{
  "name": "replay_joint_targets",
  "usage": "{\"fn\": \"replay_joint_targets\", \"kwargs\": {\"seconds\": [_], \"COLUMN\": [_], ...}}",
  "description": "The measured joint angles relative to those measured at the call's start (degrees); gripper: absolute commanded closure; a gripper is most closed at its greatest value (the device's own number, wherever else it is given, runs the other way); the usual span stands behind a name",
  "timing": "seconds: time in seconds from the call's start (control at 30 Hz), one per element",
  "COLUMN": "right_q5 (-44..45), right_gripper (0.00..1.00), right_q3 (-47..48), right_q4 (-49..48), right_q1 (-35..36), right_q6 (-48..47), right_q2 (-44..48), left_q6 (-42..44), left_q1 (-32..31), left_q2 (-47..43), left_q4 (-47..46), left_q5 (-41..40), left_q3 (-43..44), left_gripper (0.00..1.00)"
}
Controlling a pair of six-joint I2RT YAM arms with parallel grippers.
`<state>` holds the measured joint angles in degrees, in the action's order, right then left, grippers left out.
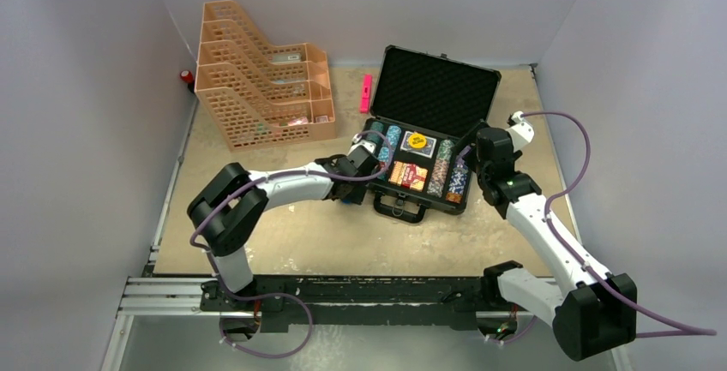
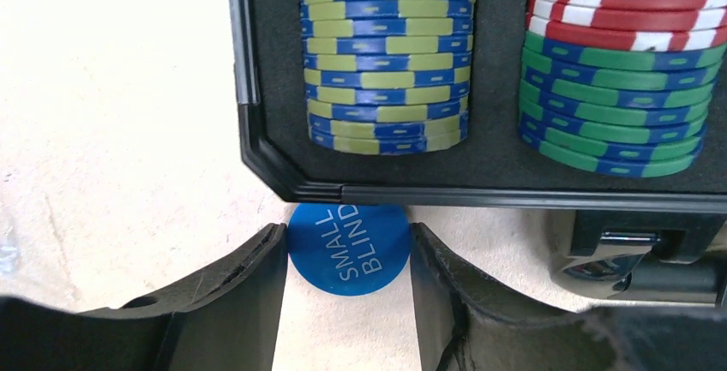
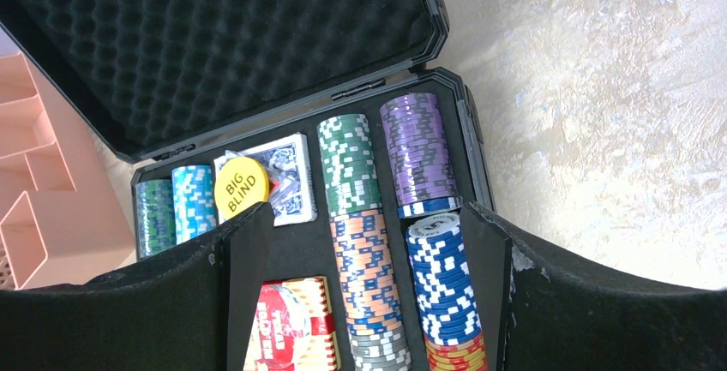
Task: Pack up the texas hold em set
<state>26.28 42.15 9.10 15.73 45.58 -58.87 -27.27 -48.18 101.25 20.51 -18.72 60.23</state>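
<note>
The black poker case (image 1: 378, 200) lies open at mid table with its foam lid (image 1: 437, 88) raised. It holds rows of chips (image 3: 364, 251), a blue card deck (image 3: 290, 178), a red deck (image 3: 287, 328) and a yellow BIG BLIND button (image 3: 238, 184). A blue SMALL BLIND button (image 2: 347, 247) is held in my left gripper by the case's front rim (image 2: 386, 193). My left gripper (image 2: 349, 238) is down at the case's front left corner (image 1: 364, 165), with both fingers touching the button's sides. My right gripper (image 3: 369, 217) is open and empty above the case's right side (image 1: 470, 152).
A peach file organizer (image 1: 257, 80) stands at the back left. A pink marker (image 1: 366, 92) lies beside the case lid. A small red object (image 1: 185, 75) sits by the left wall. The case handle (image 1: 401, 208) and a latch (image 2: 634, 251) stick out at the front.
</note>
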Motion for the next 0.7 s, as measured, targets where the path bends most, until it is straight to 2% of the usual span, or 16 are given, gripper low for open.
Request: {"fn": "replay_joint_targets", "kwargs": {"seconds": [0.13,0.27,0.47,0.7], "right_q5": [0.0,0.0,0.0,0.3], "right_gripper": [0.18,0.18,0.18,0.18], "right_q3": [0.0,0.0,0.0,0.0], "right_q4": [0.0,0.0,0.0,0.0], "right_q1": [0.0,0.0,0.0,0.0], "right_q6": [0.0,0.0,0.0,0.0], "right_q2": [0.0,0.0,0.0,0.1], "left_q6": [1.4,2.8,2.9,2.2], "left_q1": [0.0,0.0,0.0,-0.3], "left_q2": [-1.5,-7.5,-13.1,-9.0], "left_q4": [4.0,5.2,-0.6,-7.4], "left_q5": [0.7,7.0,19.3,24.4], "left_q3": [1.6,2.2,3.3,10.1], "left_gripper": [0.62,0.62,0.61,0.61]}}
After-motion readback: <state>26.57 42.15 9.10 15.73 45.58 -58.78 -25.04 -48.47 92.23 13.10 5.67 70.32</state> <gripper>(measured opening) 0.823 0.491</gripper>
